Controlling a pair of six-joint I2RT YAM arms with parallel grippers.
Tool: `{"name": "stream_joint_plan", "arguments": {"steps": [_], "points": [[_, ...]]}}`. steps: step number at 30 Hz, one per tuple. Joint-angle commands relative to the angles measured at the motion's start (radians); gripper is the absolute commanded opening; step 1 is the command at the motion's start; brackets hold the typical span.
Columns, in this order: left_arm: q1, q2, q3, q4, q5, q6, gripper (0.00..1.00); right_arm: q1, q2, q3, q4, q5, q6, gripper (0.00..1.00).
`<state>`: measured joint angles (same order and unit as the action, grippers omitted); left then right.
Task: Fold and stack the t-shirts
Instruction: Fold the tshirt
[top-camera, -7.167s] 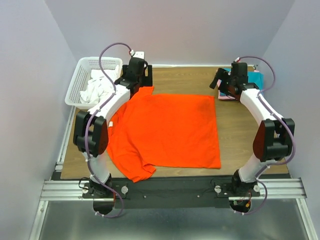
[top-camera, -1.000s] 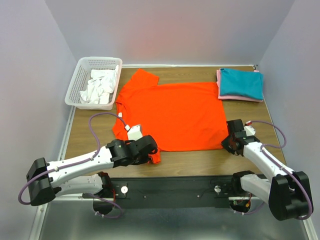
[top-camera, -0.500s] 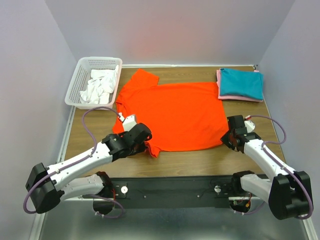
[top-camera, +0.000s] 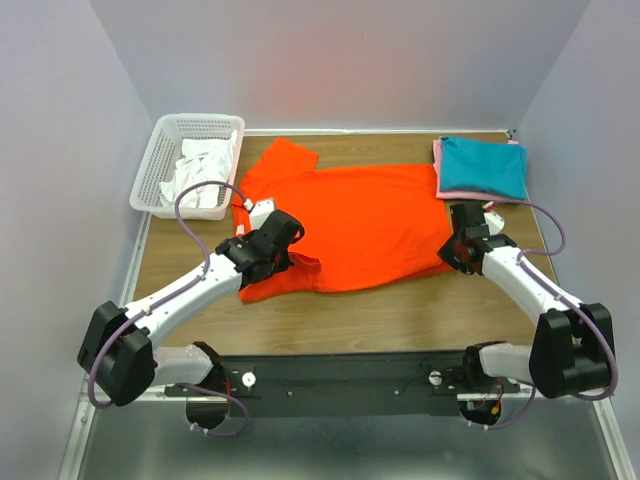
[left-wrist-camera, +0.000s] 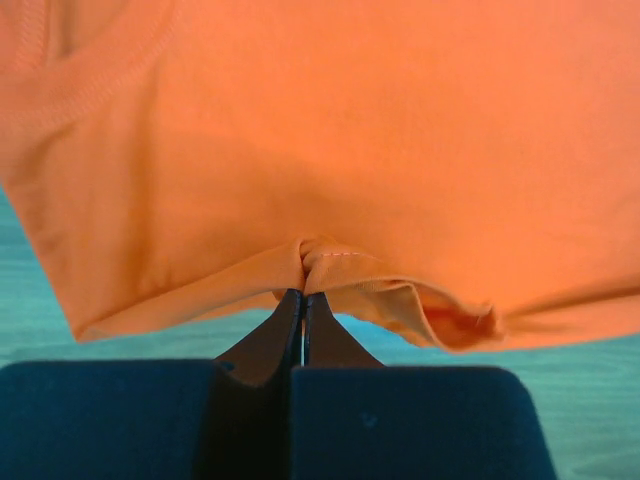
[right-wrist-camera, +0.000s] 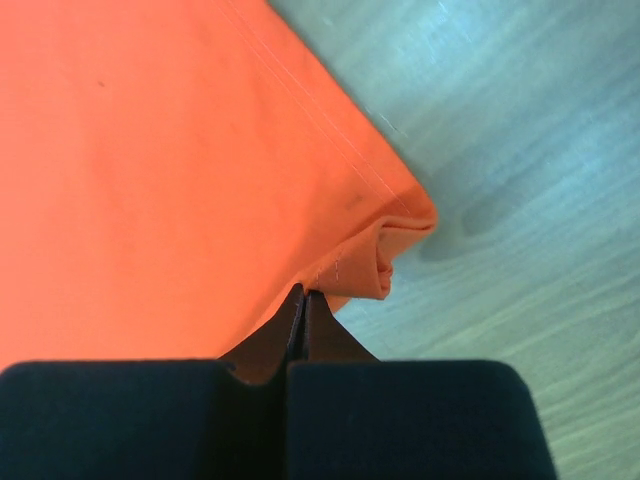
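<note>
Top external view: the orange shirt (top-camera: 360, 215) lies spread mid-table (top-camera: 400, 310). At its 8 o'clock side the left gripper (top-camera: 280, 258) is pinched tight on the side edge by the sleeve. At 4 o'clock the right gripper (top-camera: 449, 254) likewise clamps the hem corner.

- The spread t-shirt (top-camera: 360, 215) lies in the middle of the table (top-camera: 420, 315).
- The basket (top-camera: 150, 168) stands far left, with loose t-shirts (top-camera: 200, 178) in it.
- The folded t-shirts (top-camera: 482, 167) lie stacked far right.

Pink t-shirt (top-camera: 438, 176) — mostly beneath teal t-shirt (top-camera: 483, 166)
</note>
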<state>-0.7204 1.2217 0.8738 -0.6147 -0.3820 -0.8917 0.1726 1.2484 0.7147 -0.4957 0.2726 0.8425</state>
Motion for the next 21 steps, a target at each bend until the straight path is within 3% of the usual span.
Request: {"name": "stream_joint_plan", "arguments": {"steps": [1, 10, 16, 21], "points": [[0.047, 0.039, 0.048, 0.059, -0.037, 0.128, 0.00, -0.005, 0.058, 0.072, 0.000, 0.050, -0.028, 0.01], [0.088, 0.140, 0.134, 0.180, -0.037, 0.316, 0.00, -0.004, 0.167, 0.172, 0.019, 0.039, -0.049, 0.01], [0.102, 0.186, 0.143, 0.265, -0.014, 0.388, 0.00, -0.005, 0.200, 0.207, 0.022, 0.062, -0.069, 0.01], [0.118, 0.220, 0.154, 0.289, -0.084, 0.395, 0.00, -0.012, 0.210, 0.219, 0.022, 0.080, -0.077, 0.01]]}}
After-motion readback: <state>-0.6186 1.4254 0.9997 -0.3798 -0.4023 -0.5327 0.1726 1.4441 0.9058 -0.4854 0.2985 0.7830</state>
